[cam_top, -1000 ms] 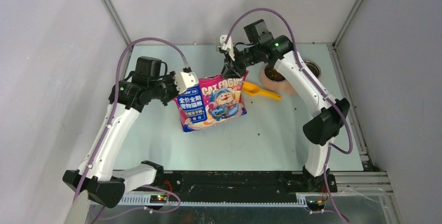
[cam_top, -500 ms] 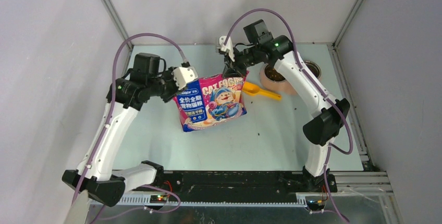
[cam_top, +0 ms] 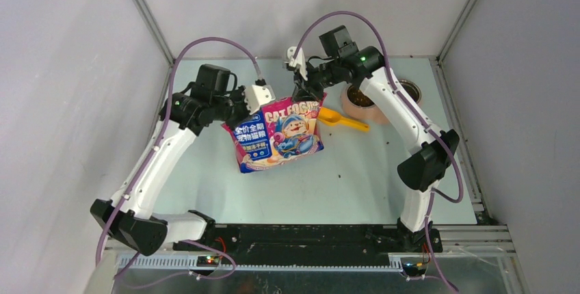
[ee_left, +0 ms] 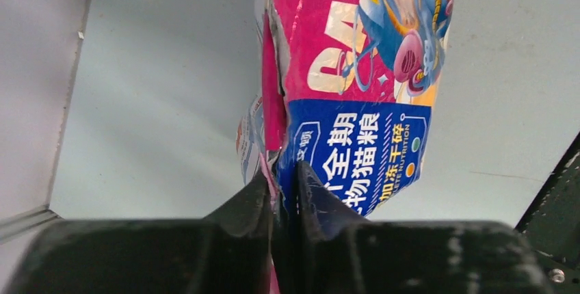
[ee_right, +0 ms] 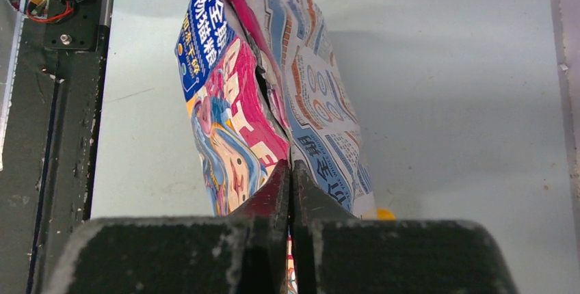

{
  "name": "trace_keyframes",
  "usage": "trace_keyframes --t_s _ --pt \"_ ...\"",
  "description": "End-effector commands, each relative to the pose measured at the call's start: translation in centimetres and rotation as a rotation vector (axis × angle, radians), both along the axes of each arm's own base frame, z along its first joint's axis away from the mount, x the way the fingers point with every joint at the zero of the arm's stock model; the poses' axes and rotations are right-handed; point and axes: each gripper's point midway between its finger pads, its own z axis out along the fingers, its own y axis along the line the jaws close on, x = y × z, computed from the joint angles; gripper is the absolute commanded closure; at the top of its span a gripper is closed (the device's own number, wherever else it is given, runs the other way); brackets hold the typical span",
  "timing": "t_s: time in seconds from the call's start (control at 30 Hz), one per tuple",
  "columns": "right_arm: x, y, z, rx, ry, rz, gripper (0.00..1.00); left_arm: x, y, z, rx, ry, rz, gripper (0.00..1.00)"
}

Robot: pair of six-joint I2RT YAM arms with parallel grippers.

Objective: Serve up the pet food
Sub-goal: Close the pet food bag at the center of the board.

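The glossy pink-and-blue bag (cam_top: 277,133) stands upright on the table, its top torn open. My right gripper (cam_top: 303,94) is shut on the bag's top right corner; in the right wrist view its jaws (ee_right: 291,165) pinch the bag (ee_right: 232,109) edge. At the top left, my left gripper (cam_top: 265,102) grips the edge; in the left wrist view its jaws (ee_left: 280,174) stand close together on the bag (ee_left: 356,68) wall. Dark pet food (cam_top: 357,96) fills a tan bowl (cam_top: 350,108) right of the bag. The bag's own contents are hidden.
A yellow scoop (cam_top: 342,119) lies between bag and bowl, and its tip (ee_right: 385,214) peeks out in the right wrist view. A metal bowl (cam_top: 413,89) sits behind the right arm. A few stray pellets (cam_top: 338,171) dot the table. Enclosure walls stand close on three sides.
My left gripper has slid right and away, from the bag's left corner along its top edge. The bag and the right arm have stayed where they were.
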Motion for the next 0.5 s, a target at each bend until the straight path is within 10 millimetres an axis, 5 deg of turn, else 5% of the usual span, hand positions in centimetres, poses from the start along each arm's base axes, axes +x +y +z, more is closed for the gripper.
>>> trace_keyframes --t_s 0.0,0.07,0.3,0.33,0.37,0.47 --pt "-0.3 -0.4 4.8 0.070 -0.102 -0.018 1.00 1.2 -0.1 1.6 -0.022 -0.074 0.036 0.90" --pt "-0.2 -0.6 5.1 0.075 -0.111 -0.023 1.00 1.5 0.1 1.8 -0.024 -0.088 0.061 0.99" --pt "0.3 -1.1 6.1 0.090 -0.122 -0.057 1.00 1.6 0.8 4.2 -0.067 -0.176 0.117 1.00" --pt "0.3 -1.1 6.1 0.090 -0.121 -0.057 1.00 1.3 0.7 4.7 -0.074 -0.174 0.112 0.96" --pt "0.3 -1.1 6.1 0.091 -0.117 -0.058 1.00 1.3 0.5 4.7 -0.078 -0.161 0.111 0.80" --pt "0.1 -1.0 6.1 0.093 -0.111 -0.057 1.00 1.4 -0.5 5.0 -0.113 -0.137 0.090 0.57"
